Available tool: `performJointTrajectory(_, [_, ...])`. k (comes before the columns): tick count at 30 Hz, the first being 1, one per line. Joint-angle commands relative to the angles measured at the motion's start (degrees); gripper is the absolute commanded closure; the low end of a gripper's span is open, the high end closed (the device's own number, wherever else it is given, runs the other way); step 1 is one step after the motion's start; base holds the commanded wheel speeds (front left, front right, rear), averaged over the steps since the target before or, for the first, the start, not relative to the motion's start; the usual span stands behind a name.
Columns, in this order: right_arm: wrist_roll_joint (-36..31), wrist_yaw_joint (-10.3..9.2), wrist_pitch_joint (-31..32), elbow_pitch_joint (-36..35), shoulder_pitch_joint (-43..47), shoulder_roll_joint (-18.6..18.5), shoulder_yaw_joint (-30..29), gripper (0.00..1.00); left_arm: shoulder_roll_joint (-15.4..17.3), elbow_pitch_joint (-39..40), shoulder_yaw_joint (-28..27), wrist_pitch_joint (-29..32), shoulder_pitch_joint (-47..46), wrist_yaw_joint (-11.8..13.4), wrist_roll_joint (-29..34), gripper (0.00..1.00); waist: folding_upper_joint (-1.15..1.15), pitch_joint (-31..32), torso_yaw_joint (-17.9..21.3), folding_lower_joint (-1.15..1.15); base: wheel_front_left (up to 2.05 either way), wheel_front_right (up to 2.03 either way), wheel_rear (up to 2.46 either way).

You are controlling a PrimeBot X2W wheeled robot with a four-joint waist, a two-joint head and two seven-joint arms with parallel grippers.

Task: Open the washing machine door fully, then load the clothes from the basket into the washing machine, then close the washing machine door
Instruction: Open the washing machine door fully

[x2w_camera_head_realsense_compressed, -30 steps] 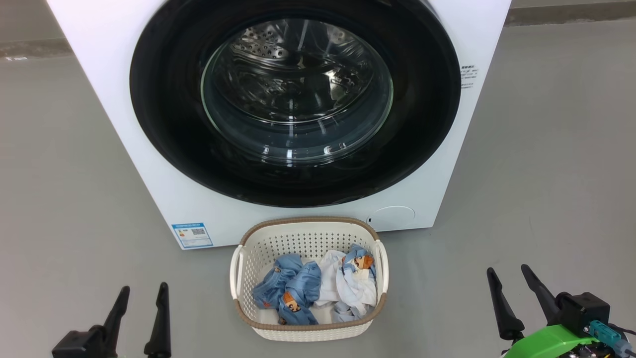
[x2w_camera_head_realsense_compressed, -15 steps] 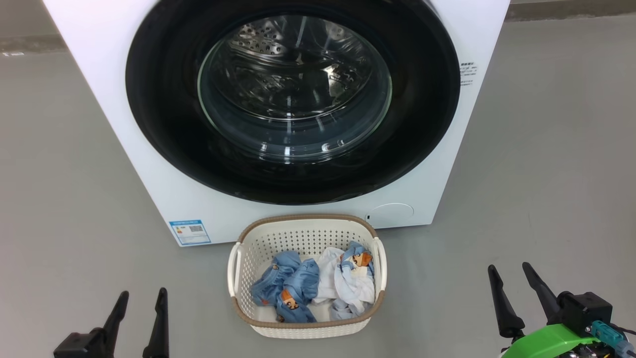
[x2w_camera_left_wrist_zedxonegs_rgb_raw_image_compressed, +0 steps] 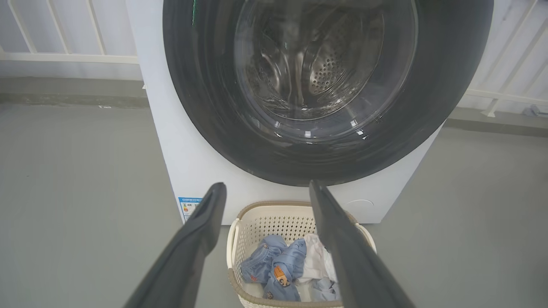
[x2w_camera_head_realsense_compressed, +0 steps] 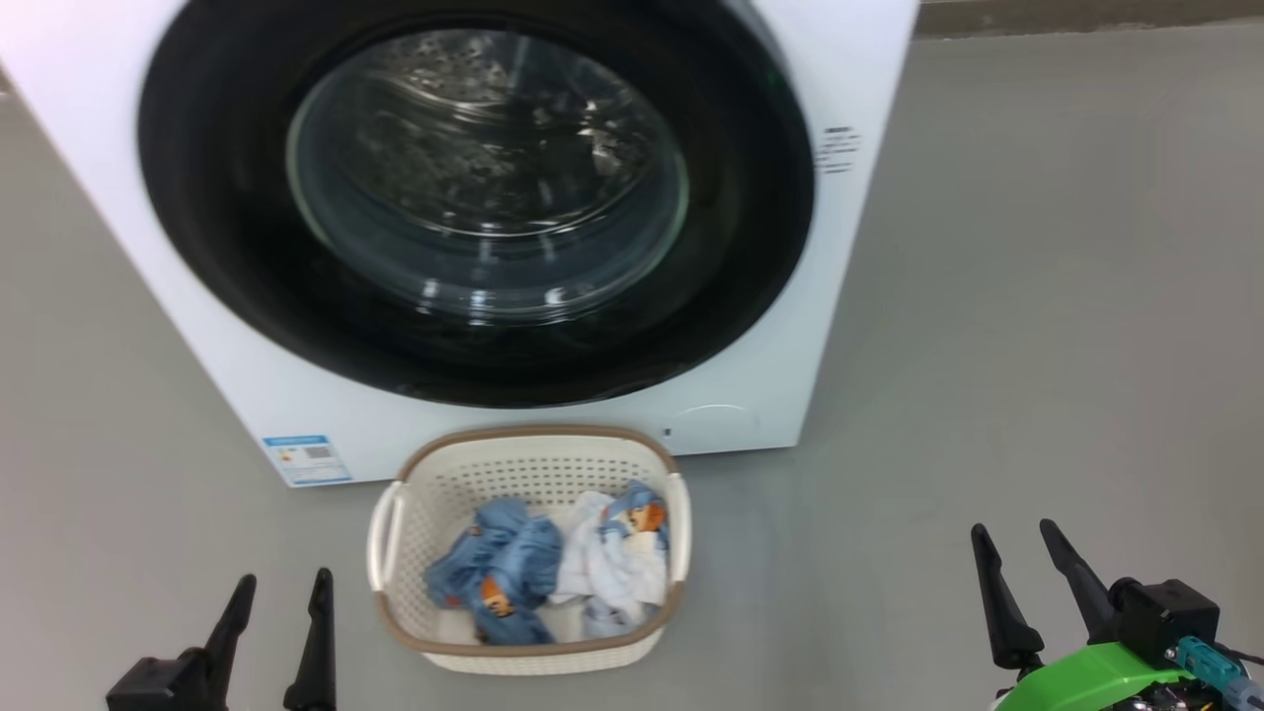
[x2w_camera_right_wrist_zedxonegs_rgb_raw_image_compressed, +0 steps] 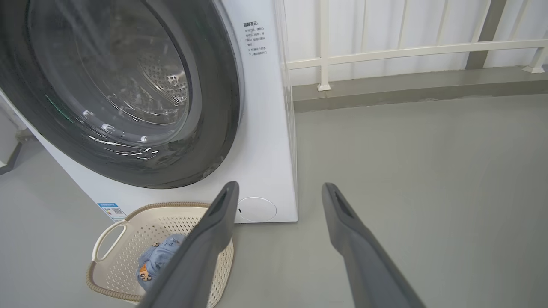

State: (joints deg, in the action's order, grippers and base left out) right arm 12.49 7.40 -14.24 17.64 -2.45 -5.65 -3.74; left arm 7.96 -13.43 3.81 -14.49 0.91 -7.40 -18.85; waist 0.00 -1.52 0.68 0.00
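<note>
Head view: the washing machine (x2w_camera_head_realsense_compressed: 869,79) is cut off above and blurred, its glossy black door (x2w_camera_head_realsense_compressed: 217,197) shut. The perforated basket (x2w_camera_head_realsense_compressed: 533,444) of crumpled clothes (x2w_camera_head_realsense_compressed: 513,563) sits just before it.
Left wrist view: the left gripper (x2w_camera_left_wrist_zedxonegs_rgb_raw_image_compressed: 266,186), fingers spread, hides part of the basket's right side.
Right wrist view: the right gripper (x2w_camera_right_wrist_zedxonegs_rgb_raw_image_compressed: 280,185), fingers spread likewise, covers most of the clothes.

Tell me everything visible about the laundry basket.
The basket is small, cream-white plastic, rounded-rectangular, with perforated walls, a brown woven-look rim and white side handles. It stands upright on the grey floor in front of the washing machine, below its shut door. Crumpled blue and white clothes lie inside. Nothing else touches it.
</note>
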Motion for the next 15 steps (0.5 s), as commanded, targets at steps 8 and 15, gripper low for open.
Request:
performJointTrajectory(8, [-0.6,0.09,-0.7,-1.2,-1.0,-0.7,1.9,0.0,0.8,1.5,-2.2,-0.5,-2.4,-0.1,-0.6,0.0,0.0,0.2,0.1,0.0,1.23,1.18,-2.41])
performJointTrajectory(15, [-0.5,0.09,-0.7,-1.0,-1.0,-0.8,2.2,0.0,1.0,1.8,-2.0,-0.5,-2.3,-0.1,-1.1,0.0,0.0,0.3,0.1,0.0,0.83,0.82,-1.65])
